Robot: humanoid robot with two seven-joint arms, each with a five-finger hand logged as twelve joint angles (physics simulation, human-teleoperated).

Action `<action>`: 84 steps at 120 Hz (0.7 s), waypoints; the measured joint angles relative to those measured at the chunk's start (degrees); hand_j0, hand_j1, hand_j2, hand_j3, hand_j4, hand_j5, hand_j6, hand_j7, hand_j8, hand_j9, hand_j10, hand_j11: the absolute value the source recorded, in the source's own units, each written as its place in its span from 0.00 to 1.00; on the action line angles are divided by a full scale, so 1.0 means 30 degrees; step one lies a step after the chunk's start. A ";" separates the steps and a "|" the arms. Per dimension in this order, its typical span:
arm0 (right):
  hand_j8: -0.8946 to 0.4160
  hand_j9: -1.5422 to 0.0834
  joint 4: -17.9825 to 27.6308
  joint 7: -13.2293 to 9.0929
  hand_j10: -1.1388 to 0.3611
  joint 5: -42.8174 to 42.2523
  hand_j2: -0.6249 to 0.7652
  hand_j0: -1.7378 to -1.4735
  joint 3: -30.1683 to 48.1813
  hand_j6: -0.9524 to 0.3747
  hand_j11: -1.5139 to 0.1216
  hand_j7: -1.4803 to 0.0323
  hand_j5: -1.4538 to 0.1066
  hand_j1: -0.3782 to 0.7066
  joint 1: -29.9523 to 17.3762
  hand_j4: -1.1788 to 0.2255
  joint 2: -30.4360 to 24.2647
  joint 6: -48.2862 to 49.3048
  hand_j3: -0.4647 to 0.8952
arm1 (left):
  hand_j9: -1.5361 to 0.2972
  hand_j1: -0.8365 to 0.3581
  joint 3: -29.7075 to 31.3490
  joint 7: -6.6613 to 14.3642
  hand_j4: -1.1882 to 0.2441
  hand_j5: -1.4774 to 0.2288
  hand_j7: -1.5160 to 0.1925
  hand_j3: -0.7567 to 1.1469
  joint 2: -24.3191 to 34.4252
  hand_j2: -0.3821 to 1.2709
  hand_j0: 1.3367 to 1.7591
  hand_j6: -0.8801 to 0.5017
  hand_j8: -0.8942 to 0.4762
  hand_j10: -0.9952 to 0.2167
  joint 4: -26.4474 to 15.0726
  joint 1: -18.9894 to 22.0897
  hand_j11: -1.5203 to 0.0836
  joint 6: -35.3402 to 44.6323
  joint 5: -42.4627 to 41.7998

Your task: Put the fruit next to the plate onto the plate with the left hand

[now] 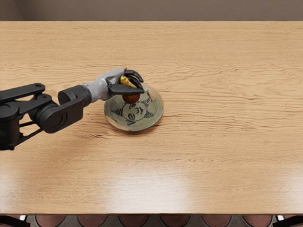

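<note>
Head view: left hand (124,83), arm coming in from 9 o'clock, has fingers curled tight round the red-yellow fruit (131,98), w/ fruit over the patterned plate (152,113) near its 12 o'clock rim; contact w/ plate unclear. Plate sits mid-bench (227,156).

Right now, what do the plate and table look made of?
Plate: likely glazed ceramic, going by its smooth pale grey-green surface with dark painted marks. Table: wood or wood veneer, with visible grain and a satin finish showing broad glare near the front edge.
</note>
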 joint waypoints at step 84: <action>0.67 0.93 -0.0001 -0.0003 0.75 0.0000 0.45 0.30 0.0000 0.70 0.91 0.96 0.92 0.05 0.0000 0.83 0.0000 0.0000 0.34 | 0.44 0.43 0.0130 -0.0042 0.45 0.44 0.46 0.40 -0.0206 0.31 0.76 0.24 0.30 0.50 0.0064 0.0955 0.50 0.0043 0.0023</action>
